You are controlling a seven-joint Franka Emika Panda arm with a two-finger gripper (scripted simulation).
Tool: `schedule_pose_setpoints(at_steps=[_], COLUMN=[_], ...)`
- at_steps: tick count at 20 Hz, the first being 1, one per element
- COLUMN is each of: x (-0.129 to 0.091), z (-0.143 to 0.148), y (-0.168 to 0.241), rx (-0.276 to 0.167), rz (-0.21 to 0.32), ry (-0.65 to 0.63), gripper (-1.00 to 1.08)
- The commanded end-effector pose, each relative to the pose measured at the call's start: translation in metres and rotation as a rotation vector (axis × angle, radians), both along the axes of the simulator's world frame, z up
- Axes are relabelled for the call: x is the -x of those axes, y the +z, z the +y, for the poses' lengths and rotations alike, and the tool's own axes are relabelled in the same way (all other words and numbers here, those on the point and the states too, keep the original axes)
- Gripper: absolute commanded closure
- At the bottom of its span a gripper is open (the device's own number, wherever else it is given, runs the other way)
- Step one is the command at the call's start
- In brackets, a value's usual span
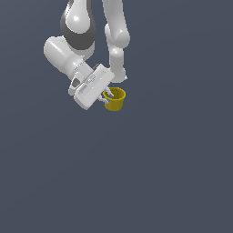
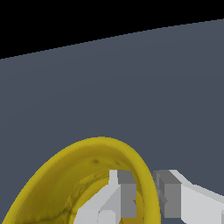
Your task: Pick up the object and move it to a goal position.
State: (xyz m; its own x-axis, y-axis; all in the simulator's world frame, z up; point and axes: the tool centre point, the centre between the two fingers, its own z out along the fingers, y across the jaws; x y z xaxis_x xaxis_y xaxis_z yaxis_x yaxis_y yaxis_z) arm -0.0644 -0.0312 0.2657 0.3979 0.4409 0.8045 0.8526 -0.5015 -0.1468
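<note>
Clamped on the cup's wall, the white gripper (image 1: pixel 107 95) holds the yellow cup (image 1: pixel 115 100) at its rim: the wrist view shows one finger (image 2: pixel 120 192) inside the cup (image 2: pixel 87 175) and the other (image 2: pixel 173 192) outside, the wall pinched between them. In the exterior view the cup sits at about 4 o'clock from the gripper body, mouth facing up, near the arm (image 1: pixel 77 27). Around it lies a plain grey-blue surface (image 1: pixel 159 173).
</note>
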Motion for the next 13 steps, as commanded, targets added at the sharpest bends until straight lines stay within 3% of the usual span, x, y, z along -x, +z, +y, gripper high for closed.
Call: schedule_pose_setpoints(at_steps=[1, 13], x=[0.003, 0.009], z=[0.002, 0.005], y=[0.013, 0.039], rx=[-0.001, -0.003], rz=[-0.002, -0.005], ry=[0.000, 0.000], gripper=[1.08, 1.08])
